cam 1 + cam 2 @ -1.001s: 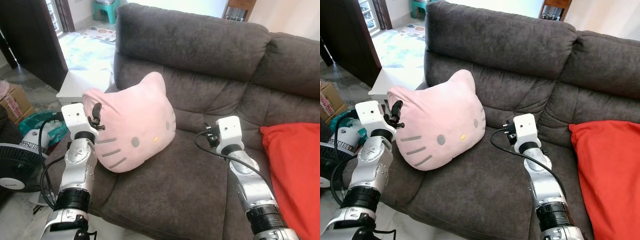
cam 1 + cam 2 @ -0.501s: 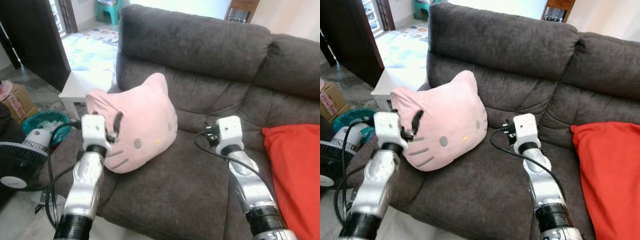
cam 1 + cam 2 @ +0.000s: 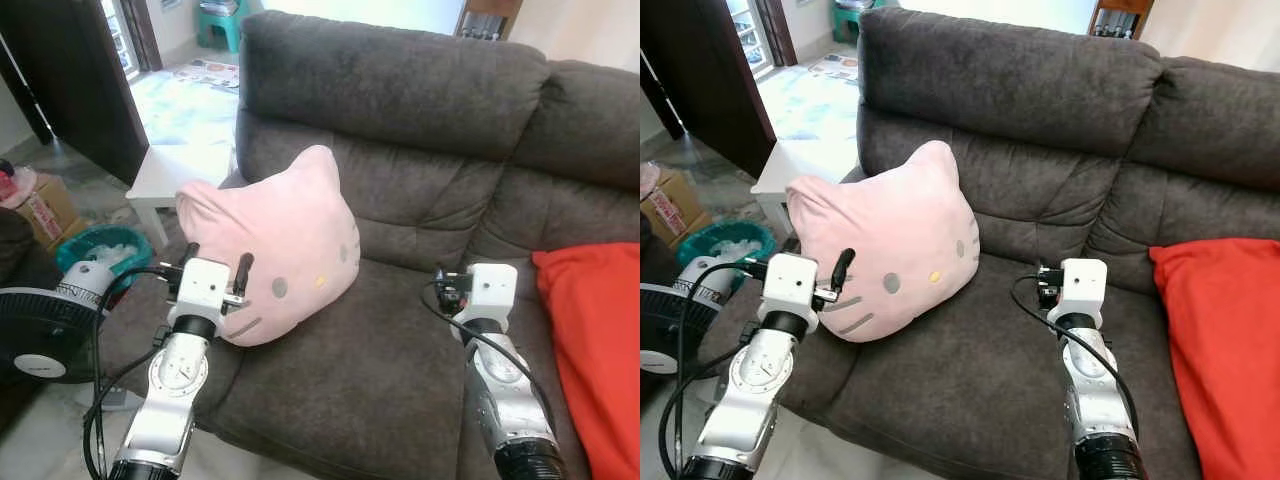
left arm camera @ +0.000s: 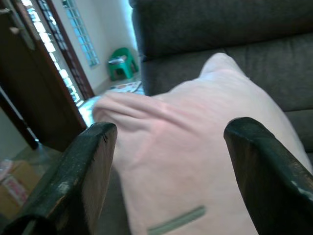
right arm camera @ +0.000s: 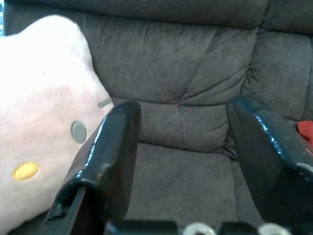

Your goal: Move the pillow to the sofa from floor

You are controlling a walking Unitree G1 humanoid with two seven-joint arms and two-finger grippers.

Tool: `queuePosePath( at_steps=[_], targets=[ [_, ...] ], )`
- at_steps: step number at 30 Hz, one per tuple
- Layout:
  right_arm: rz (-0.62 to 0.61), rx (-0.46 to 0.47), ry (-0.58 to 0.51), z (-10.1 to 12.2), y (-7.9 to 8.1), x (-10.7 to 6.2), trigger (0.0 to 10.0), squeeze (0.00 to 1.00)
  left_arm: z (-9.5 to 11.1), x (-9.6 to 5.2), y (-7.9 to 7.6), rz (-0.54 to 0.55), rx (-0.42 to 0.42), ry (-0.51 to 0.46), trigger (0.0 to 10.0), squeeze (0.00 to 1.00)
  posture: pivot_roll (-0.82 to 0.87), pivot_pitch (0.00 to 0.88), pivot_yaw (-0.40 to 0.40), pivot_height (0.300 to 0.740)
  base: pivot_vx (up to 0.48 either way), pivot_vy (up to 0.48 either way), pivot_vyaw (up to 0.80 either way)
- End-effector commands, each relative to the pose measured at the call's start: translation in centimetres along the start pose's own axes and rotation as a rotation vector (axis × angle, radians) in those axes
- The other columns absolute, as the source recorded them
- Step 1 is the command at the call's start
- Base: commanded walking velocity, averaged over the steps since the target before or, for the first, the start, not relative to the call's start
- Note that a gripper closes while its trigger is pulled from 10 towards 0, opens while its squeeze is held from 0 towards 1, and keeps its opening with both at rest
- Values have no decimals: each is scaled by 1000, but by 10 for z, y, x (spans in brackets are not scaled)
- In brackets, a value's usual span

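In the left eye view, a pink cat-face plush pillow with grey whisker marks and a yellow nose leans upright on the left seat of a dark grey fabric sofa, its ears against the backrest. The left gripper is just near of the pillow's lower left edge, jaws apart and not closed on it. To the right, the right gripper is held over the middle seat, well apart from the pillow; its jaws are too small here to judge. A red cushion lies on the right seat. Left of the sofa stand a small white desk, a teal basket and a black floor fan. In the left wrist view, both black fingers stand wide apart with the pillow's pink fabric close beyond them. In the right wrist view, the jaws are likewise spread, the pillow off to one side and bare sofa seat between the fingers.
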State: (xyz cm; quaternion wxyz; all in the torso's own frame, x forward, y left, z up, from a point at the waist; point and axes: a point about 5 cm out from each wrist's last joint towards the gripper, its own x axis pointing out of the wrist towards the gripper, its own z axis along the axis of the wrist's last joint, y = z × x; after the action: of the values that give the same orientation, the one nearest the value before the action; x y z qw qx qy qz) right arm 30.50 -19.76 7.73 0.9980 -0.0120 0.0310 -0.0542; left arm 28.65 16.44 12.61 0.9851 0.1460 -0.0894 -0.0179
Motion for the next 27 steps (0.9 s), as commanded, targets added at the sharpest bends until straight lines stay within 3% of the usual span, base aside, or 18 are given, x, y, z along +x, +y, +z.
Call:
queuePosePath(
  at_steps=[1, 8, 27],
  targets=[
    [-24, 16, -10, 0, -5, 0, 10000, 0, 1, 1, 5, 14, -8, 9, 10000, 0, 149, 25, -15, 740, 0, 0, 0],
    [-9, 38, -40, -2, -3, -2, 10000, 0, 1, 8, 9, 47, -19, 9, 10000, 0, 147, 0, 1, 740, 0, 0, 0],
    [11, 46, -63, -5, 2, -7, 10000, 0, 1, 6, 1, 32, -37, 14, 10000, 0, 141, 0, 3, 740, 0, 0, 0]
  ],
)
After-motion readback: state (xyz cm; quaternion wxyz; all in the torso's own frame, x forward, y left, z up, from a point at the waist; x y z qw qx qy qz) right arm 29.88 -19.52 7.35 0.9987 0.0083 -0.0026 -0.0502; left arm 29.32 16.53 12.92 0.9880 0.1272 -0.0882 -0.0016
